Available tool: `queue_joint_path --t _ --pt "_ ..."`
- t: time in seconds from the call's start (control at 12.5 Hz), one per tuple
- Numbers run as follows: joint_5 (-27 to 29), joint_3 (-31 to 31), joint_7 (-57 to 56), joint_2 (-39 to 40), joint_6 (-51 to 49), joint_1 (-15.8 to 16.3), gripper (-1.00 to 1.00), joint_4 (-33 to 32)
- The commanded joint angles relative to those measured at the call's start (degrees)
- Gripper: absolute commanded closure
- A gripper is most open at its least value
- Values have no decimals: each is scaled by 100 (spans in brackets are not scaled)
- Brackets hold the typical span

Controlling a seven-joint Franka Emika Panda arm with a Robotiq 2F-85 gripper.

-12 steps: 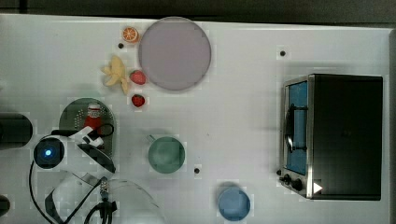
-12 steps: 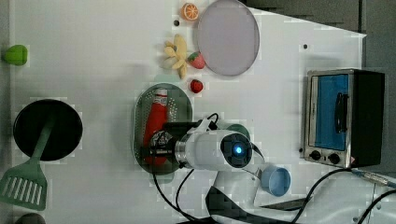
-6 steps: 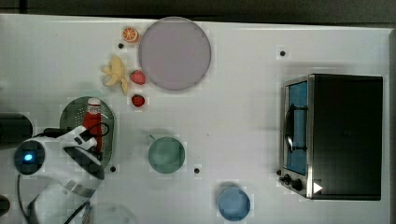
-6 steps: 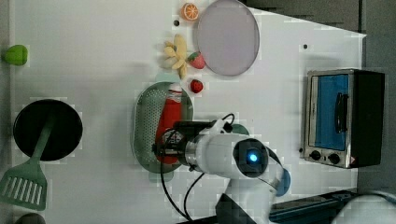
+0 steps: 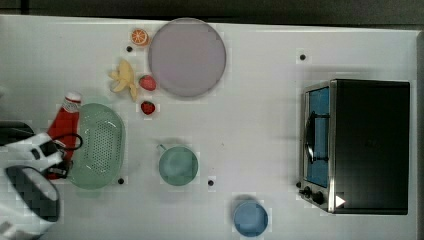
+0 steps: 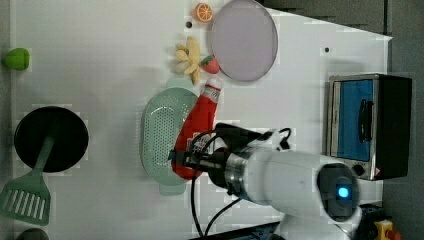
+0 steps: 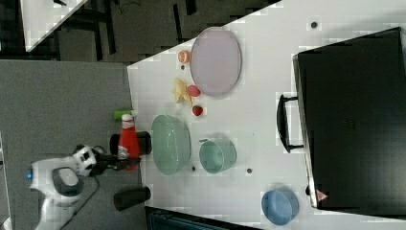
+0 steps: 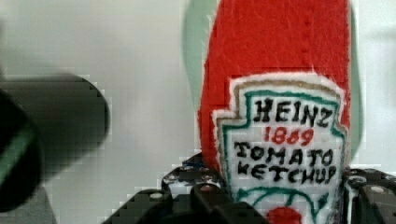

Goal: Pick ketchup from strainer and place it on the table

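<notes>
The gripper (image 6: 186,159) was clamped on the lower body of the ketchup (image 6: 199,121), holding the red bottle lifted, white cap pointing away from the arm. In the left view the bottle overlapped the right rim of the strainer (image 6: 160,131); in the top view it sat at the strainer's left edge; in the right view it stood left of the strainer, seemingly clear of the bowl and raised above the table (image 5: 260,115), though height was hard to judge. The wrist view showed the label (image 8: 280,140) close up, reading Heinz tomato ketchup. The strainer's perforated floor lay bare. Near it were a green mug (image 5: 178,165), two strawberries (image 5: 147,107), a banana (image 5: 123,80), an orange slice (image 5: 139,36) and a lilac plate (image 5: 186,56). A toaster oven (image 5: 357,145) stood well apart, a blue bowl (image 5: 250,218) nearer the mug.
</notes>
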Motion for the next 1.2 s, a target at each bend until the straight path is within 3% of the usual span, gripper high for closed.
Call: queue_joint_path --t 0.08,0.48,0.8,1.2 --pt "27 -268 -34 -7 -768 -352 -19 588" --pt "11 -1013 -1182 -32 -1961 -737 -19 1396" --pt "-23 -1904 -2087 -131 -1961 -1005 -19 1388" --pt "-25 -3019 -3524 -131 -1907 -1097 -19 1235"
